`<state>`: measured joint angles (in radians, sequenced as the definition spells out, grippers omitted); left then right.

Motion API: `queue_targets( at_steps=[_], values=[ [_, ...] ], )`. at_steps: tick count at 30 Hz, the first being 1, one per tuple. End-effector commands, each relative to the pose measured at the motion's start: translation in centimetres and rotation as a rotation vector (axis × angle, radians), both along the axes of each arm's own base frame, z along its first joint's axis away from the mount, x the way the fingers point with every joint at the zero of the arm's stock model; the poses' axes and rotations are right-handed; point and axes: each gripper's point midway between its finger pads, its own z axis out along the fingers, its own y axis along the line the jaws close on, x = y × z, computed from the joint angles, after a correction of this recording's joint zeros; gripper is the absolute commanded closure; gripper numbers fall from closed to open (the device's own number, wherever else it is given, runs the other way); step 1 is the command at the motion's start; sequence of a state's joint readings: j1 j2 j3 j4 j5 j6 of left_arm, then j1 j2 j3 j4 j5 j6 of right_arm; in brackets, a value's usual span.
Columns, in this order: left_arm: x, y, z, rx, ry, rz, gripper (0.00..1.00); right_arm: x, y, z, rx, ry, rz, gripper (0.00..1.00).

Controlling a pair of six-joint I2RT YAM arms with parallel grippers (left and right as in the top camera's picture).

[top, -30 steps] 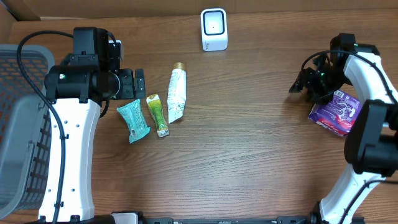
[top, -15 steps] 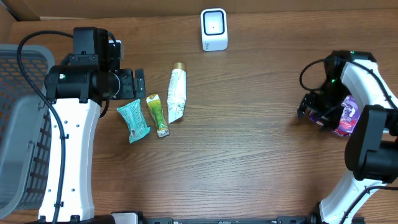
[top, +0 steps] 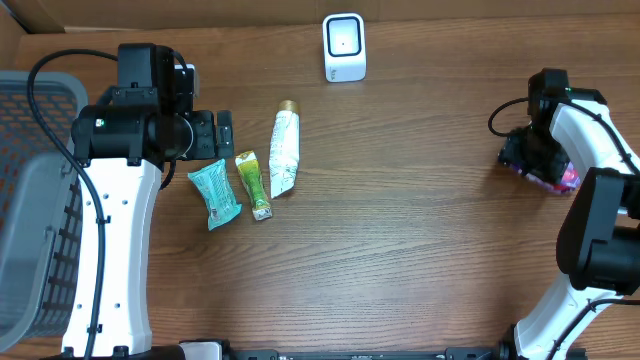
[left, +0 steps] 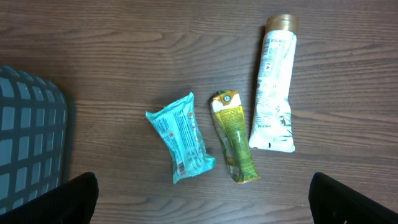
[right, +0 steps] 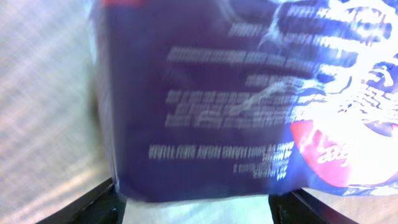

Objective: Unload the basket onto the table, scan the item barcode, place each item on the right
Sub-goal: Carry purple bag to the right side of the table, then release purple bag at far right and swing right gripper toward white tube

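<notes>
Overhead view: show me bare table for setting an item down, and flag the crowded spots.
The widest bare patch is mid-table, between the white tube and the purple packet, in front of the scanner. The strip toward the near edge is bare too. Crowded: the tube, green sachet and teal packet beside the left gripper.

Brown wooden bench point(top: 420, 240), a few small goods spread across it.
A white scanner point(top: 344, 47) stands at the far edge, about the middle. Left of centre, a teal packet point(top: 214, 194), a green sachet point(top: 254, 184) and a white tube point(top: 285, 152) with a gold cap lie close together, side by side. A purple packet point(top: 562, 179) shows at the right, mostly hidden. A grey mesh basket point(top: 30, 200) sits at the left edge.
</notes>
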<state>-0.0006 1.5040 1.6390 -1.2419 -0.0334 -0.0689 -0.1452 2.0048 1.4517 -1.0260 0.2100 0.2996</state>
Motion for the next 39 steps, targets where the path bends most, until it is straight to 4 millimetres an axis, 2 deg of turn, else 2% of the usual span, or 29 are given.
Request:
queue_targets(
  at_steps=[1, 5, 8, 11, 14, 19, 27, 31, 35, 39],
  values=[
    [0.2, -0.1, 0.2, -0.006, -0.006, -0.006, 0.00, 1.1, -0.1, 0.6, -0.012, -0.026, 0.161, 0.27],
    [0.2, -0.1, 0.2, -0.006, -0.006, -0.006, 0.00, 1.7, 0.5, 1.2, 0.022, -0.044, 0.204, 0.30],
    [0.2, -0.1, 0.2, -0.006, -0.006, -0.006, 0.00, 2.4, 2.7, 2.9, 0.137, -0.082, 0.226, 0.30],
    [0.2, -0.1, 0.2, -0.006, -0.006, -0.006, 0.01, 2.9, 6.0, 5.6, 0.276, -0.130, 0.280, 0.29],
    [0.2, -0.1, 0.2, -0.006, -0.006, -0.006, 0.00, 3.0, 10.5, 8.0, 0.422, -0.180, 0.341, 0.27],
    [0.2, -0.1, 0.2, -0.006, -0.006, -0.005, 0.00, 3.4, 19.2, 9.6, 0.676, -0.237, 0.436, 0.25],
    [0.2, -0.1, 0.2, -0.006, -0.006, -0.005, 0.00, 3.9, 31.4, 8.6, 0.740, -0.273, 0.523, 0.21],
    [0.2, -0.1, 0.2, -0.006, -0.006, -0.005, 0.00, 4.0, 37.0, 7.5, 0.739, -0.325, 0.596, 0.14],
    [0.2, -0.1, 0.2, -0.006, -0.006, -0.005, 0.00, 4.2, 41.2, 6.0, 0.727, -0.381, 0.674, 0.08],
    [0.2, -0.1, 0.2, -0.006, -0.006, -0.005, 0.00, 4.6, 43.4, 4.4, 0.701, -0.414, 0.692, 0.05]
  ],
)
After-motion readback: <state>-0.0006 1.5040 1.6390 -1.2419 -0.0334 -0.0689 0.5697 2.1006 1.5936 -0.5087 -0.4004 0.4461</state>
